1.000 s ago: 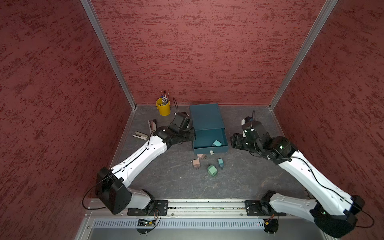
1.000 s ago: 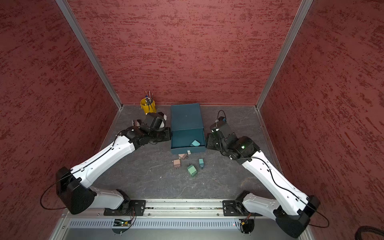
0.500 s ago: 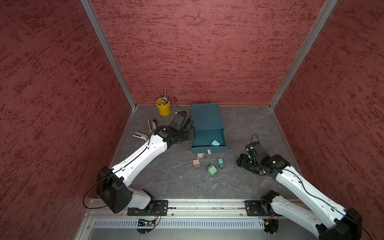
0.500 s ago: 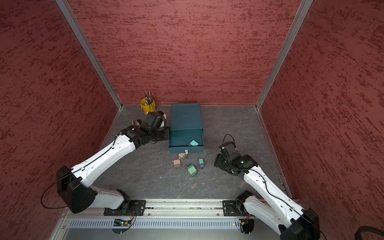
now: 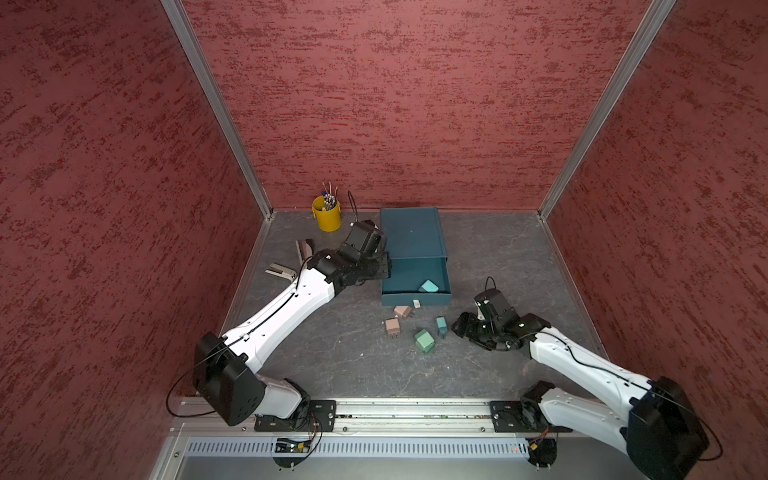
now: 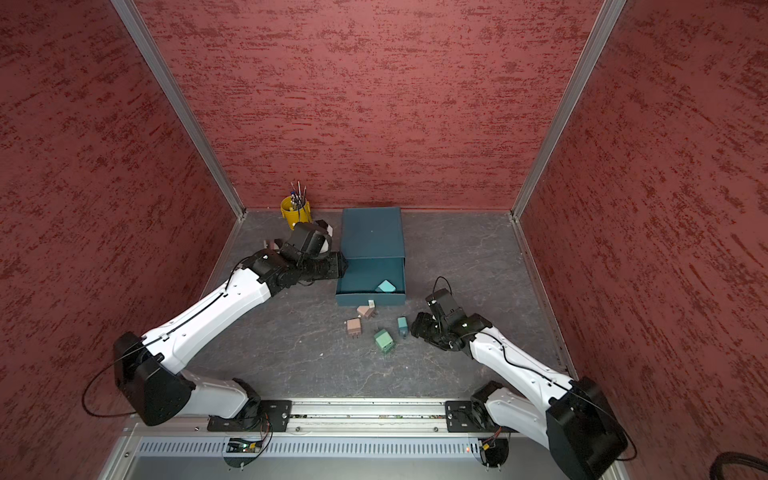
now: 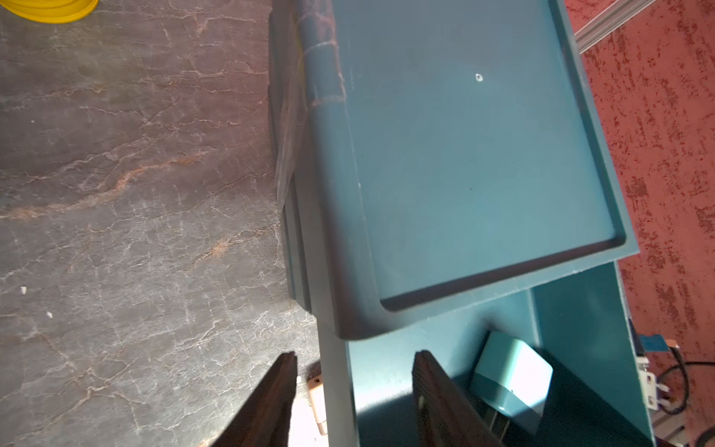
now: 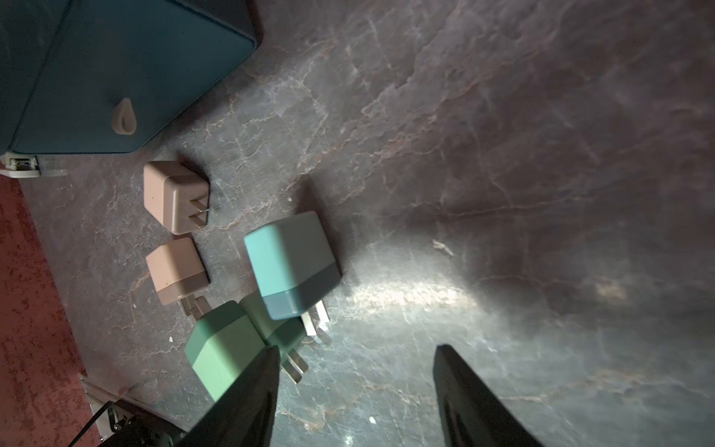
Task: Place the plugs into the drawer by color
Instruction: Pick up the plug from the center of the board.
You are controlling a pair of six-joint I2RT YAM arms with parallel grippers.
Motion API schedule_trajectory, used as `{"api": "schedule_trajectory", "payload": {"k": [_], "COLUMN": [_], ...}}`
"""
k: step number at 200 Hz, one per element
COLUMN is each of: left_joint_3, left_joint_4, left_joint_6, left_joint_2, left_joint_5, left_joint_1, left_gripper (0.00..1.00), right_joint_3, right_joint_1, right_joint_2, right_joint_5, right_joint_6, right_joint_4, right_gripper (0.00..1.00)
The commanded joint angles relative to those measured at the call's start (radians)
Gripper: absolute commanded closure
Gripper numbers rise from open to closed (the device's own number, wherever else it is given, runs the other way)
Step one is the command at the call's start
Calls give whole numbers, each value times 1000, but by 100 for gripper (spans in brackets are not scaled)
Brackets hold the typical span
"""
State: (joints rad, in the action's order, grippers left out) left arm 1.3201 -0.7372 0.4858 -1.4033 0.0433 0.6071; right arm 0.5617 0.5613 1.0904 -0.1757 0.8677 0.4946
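Changing: the right gripper (image 5: 459, 330) has swung away from the drawer's right side and come down low over the near-right bench (image 5: 332, 365). The left gripper (image 7: 354, 356) has let its jaws part.
Left gripper: open, straddling the left wall of the drawer (image 5: 415, 298); neither finger seems to press on it.
Right gripper: open and empty, with only bare bench between its fingers; the green plug (image 8: 222, 348) lies just beside one finger.
In drawer: one teal-blue plug (image 5: 428, 286), towards the near right corner.
On bench: loose teal-blue plug (image 5: 441, 325), green plug, near pinkish-tan plug (image 5: 392, 327) and far pinkish-tan plug (image 5: 402, 311), all just near of the drawer front.
Meaning: the drawer looks to be released and a fresh pick seems to be starting; four plugs remain outside.
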Motion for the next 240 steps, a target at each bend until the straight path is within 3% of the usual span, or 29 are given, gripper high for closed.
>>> {"api": "schedule_trajectory", "payload": {"k": [1, 105, 158, 240], "left_joint_3": [-2, 27, 10, -29], "left_joint_4": [23, -3, 13, 30], "left_joint_6": [8, 76, 98, 111], "left_joint_2": [48, 189, 212, 218], "left_joint_5": [-23, -64, -92, -124], "left_joint_1": [3, -21, -47, -73], "left_gripper": [43, 42, 43, 43], "right_joint_3": [-5, 4, 16, 39], "right_joint_1": [9, 52, 53, 54], "right_joint_2": [31, 199, 247, 267], "right_joint_5": [-9, -2, 13, 83], "right_joint_6": [-18, -46, -36, -57], "right_joint_4": [-103, -233, -218, -174], "right_gripper": [29, 26, 43, 36]}}
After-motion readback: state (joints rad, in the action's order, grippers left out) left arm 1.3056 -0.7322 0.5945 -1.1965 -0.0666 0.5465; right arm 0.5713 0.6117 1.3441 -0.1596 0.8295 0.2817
